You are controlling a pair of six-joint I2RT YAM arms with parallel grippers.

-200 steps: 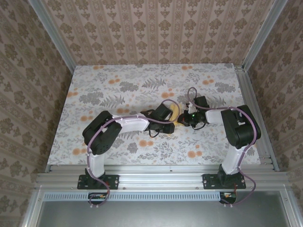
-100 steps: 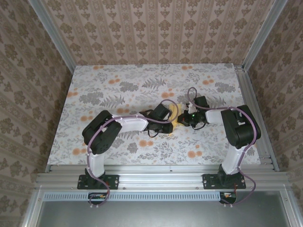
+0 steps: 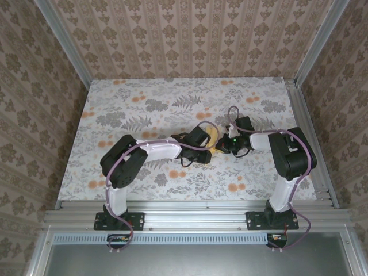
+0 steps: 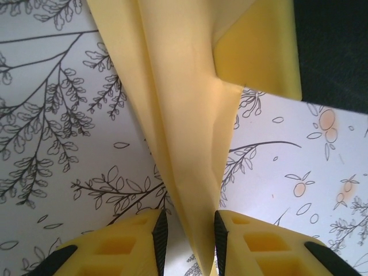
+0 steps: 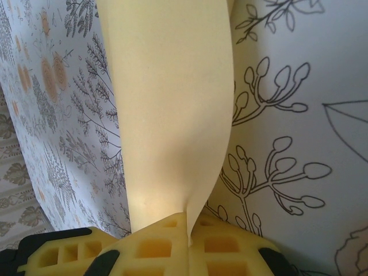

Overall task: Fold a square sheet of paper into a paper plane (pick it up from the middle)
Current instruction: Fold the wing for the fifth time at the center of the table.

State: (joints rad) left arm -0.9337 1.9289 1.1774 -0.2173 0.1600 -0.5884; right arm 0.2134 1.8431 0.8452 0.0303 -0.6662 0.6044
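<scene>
The pale-yellow sheet of paper [image 3: 213, 138], folded into a long tapering strip with a centre crease, is held just above the table between the two grippers. My left gripper [image 3: 205, 141] straddles its narrow end. In the left wrist view the paper [image 4: 184, 115] runs between the fingers of the left gripper [image 4: 188, 224], with a gap on the left and the right pad [image 4: 219, 230] touching it; the jaws are open. My right gripper [image 3: 222, 144] is shut on the other end. The right wrist view shows the paper's [image 5: 167, 86] edge pinched in the right gripper [image 5: 188, 223].
The floral tablecloth [image 3: 144, 103] covers the table, with patterned walls on three sides and a metal rail [image 3: 190, 208] along the near edge. The right gripper's yellow finger [image 4: 259, 52] sits close ahead of the left wrist camera. Both arms crowd the middle right of the table.
The left wrist shifted slightly beside the paper and came back. The right arm and the paper have stayed in place.
</scene>
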